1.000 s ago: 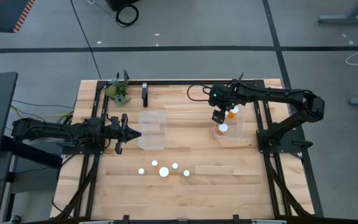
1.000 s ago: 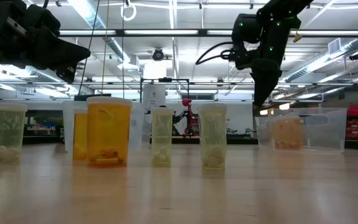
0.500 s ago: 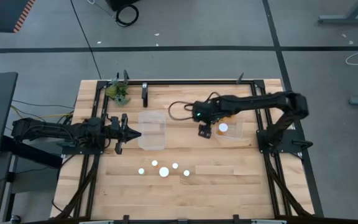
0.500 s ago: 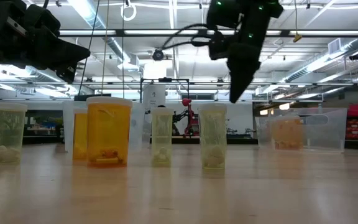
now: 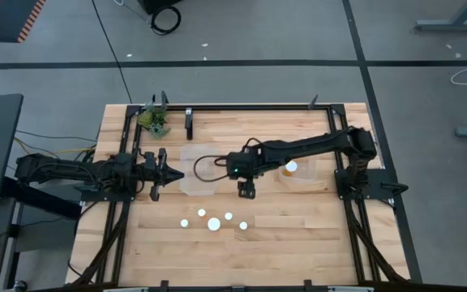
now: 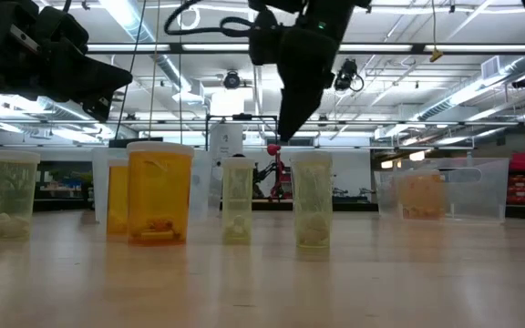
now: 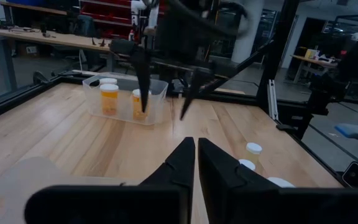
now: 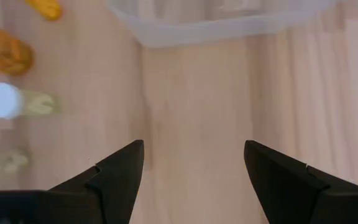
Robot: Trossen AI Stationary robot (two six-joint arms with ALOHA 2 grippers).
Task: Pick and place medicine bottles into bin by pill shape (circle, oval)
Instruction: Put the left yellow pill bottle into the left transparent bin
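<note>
Several small medicine bottles with white caps (image 5: 214, 224) stand upright in a cluster on the wood near the table's front; in the low view two are amber (image 6: 159, 191) and the others pale (image 6: 312, 200). Three more amber bottles (image 7: 109, 98) stand in the right clear tub (image 5: 306, 170). My right gripper (image 5: 247, 191) (image 8: 194, 163) hangs open above bare wood between the two tubs, just beyond the cluster, fingers pointing steeply down. My left gripper (image 5: 175, 173) (image 7: 196, 152) is shut and level at the left clear tub's (image 5: 199, 169) left side, holding nothing.
The black frame rails (image 5: 242, 106) run along the table's far edge and both sides. A small green object (image 5: 154, 120) sits at the far left corner. Bare wood lies between the two tubs and to the right of the bottle cluster.
My right gripper has swung from above the right tub toward the table's left and near edges, ending over the wood between the tubs, just beyond the bottle cluster. It has stayed open with nothing in it.
</note>
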